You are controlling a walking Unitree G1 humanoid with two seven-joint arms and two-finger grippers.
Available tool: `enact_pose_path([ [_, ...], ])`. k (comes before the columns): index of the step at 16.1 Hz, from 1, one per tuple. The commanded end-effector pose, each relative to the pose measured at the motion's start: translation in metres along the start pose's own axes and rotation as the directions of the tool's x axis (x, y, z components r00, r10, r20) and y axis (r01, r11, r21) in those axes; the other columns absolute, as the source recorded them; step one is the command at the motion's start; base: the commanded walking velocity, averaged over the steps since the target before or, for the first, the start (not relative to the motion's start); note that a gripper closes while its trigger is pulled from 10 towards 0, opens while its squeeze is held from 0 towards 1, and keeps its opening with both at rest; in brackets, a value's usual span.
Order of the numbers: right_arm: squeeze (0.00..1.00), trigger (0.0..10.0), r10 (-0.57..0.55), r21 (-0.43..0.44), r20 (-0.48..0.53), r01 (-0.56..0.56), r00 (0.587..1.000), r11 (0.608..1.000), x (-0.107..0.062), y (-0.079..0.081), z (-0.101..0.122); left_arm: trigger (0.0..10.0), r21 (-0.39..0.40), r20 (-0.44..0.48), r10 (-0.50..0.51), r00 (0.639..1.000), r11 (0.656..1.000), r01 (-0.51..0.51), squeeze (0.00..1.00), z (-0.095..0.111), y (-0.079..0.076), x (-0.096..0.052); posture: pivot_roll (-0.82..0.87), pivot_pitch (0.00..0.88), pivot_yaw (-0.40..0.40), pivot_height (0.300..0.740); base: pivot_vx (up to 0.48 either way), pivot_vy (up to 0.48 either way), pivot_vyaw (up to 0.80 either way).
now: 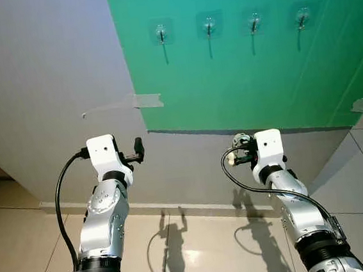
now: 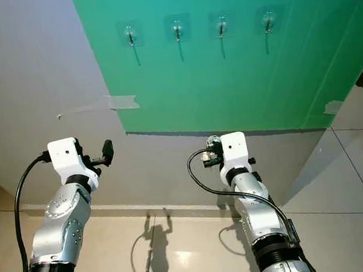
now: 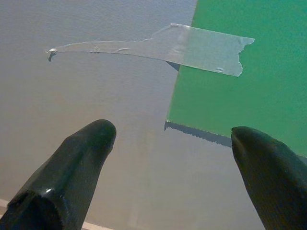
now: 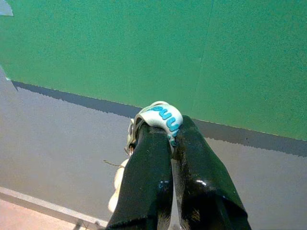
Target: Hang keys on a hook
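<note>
Several metal hooks on clear pads line the top of a green sheet (image 1: 240, 72) taped to the wall: hook (image 1: 161, 34), hook (image 1: 208, 26), hook (image 1: 255, 23) and one more (image 1: 302, 17). My right gripper (image 1: 239, 150) is raised below the sheet's lower edge, shut on a key fob (image 4: 160, 116), white with blue letters, with pale keys hanging under it. My left gripper (image 1: 138, 150) is raised at the left, open and holding nothing; its fingers (image 3: 76, 163) face the sheet's taped corner (image 3: 170, 120).
Clear tape (image 1: 146, 101) holds the sheet's left edge to the grey wall (image 1: 42, 91). Another tape piece (image 1: 360, 104) sits at the sheet's right. Below lie a baseboard and glossy beige floor tiles (image 1: 199, 250) with the arms' shadows.
</note>
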State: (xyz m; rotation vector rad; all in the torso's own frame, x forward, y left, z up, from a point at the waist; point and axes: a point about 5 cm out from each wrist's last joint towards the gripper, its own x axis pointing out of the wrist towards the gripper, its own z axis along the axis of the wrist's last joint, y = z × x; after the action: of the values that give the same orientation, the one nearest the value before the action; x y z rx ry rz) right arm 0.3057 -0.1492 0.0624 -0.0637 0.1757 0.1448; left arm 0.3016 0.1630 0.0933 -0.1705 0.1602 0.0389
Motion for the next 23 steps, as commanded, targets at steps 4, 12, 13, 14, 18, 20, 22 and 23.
enact_pose_path([
  [4,0.00,10.0,0.003,-0.001,0.001,-0.003,1.000,1.000,-0.0003,0.0002,-0.0006,10.0,0.009,-0.007,0.005,1.000,1.000,-0.005,0.00,-0.0009,0.0014,-0.0001,-0.18,0.000,0.065,0.740,0.000,0.000,0.00],
  [12,0.00,10.0,-0.002,-0.002,0.006,0.002,1.000,1.000,-0.0003,0.0018,0.0010,10.0,0.012,-0.013,-0.012,1.000,1.000,0.012,0.00,-0.0006,-0.0022,0.0037,-0.20,0.000,0.079,0.740,0.000,0.000,0.00],
  [13,0.00,10.0,-0.004,-0.002,0.007,0.004,1.000,1.000,-0.0002,0.0016,0.0013,10.0,0.013,-0.012,-0.011,1.000,1.000,0.012,0.00,-0.0005,-0.0017,0.0040,-0.20,0.000,0.079,0.740,0.000,0.000,0.00],
  [14,0.00,10.0,-0.008,-0.002,0.010,0.008,1.000,1.000,0.0000,0.0006,0.0020,10.0,0.012,-0.010,-0.011,1.000,1.000,0.012,0.00,-0.0005,-0.0018,0.0039,-0.20,0.000,0.079,0.740,0.000,0.000,0.00],
  [18,0.00,10.0,-0.005,0.000,0.016,0.005,1.000,1.000,-0.0011,0.0022,0.0030,10.0,0.012,-0.006,-0.012,1.000,1.000,0.012,0.00,0.0002,-0.0020,0.0019,-0.19,0.000,0.079,0.740,0.000,0.000,0.00],
  [20,0.00,10.0,-0.005,0.000,0.014,0.005,1.000,1.000,-0.0007,0.0019,0.0031,10.0,0.012,-0.007,-0.011,1.000,1.000,0.011,0.00,0.0002,-0.0020,0.0021,-0.19,0.000,0.079,0.740,0.000,0.000,0.00],
  [22,0.00,10.0,-0.007,0.000,0.011,0.007,1.000,1.000,0.0005,0.0010,0.0033,10.0,-0.028,0.013,-0.018,1.000,0.999,0.019,0.00,0.0033,-0.0035,0.0032,-0.19,0.000,0.078,0.740,0.000,0.000,0.00],
  [23,0.00,10.0,-0.007,0.000,0.010,0.007,1.000,1.000,0.0010,0.0010,0.0035,10.0,-0.022,0.015,-0.020,1.000,1.000,0.020,0.00,0.0044,-0.0035,0.0034,-0.19,0.000,0.078,0.740,0.000,0.000,0.00],
])
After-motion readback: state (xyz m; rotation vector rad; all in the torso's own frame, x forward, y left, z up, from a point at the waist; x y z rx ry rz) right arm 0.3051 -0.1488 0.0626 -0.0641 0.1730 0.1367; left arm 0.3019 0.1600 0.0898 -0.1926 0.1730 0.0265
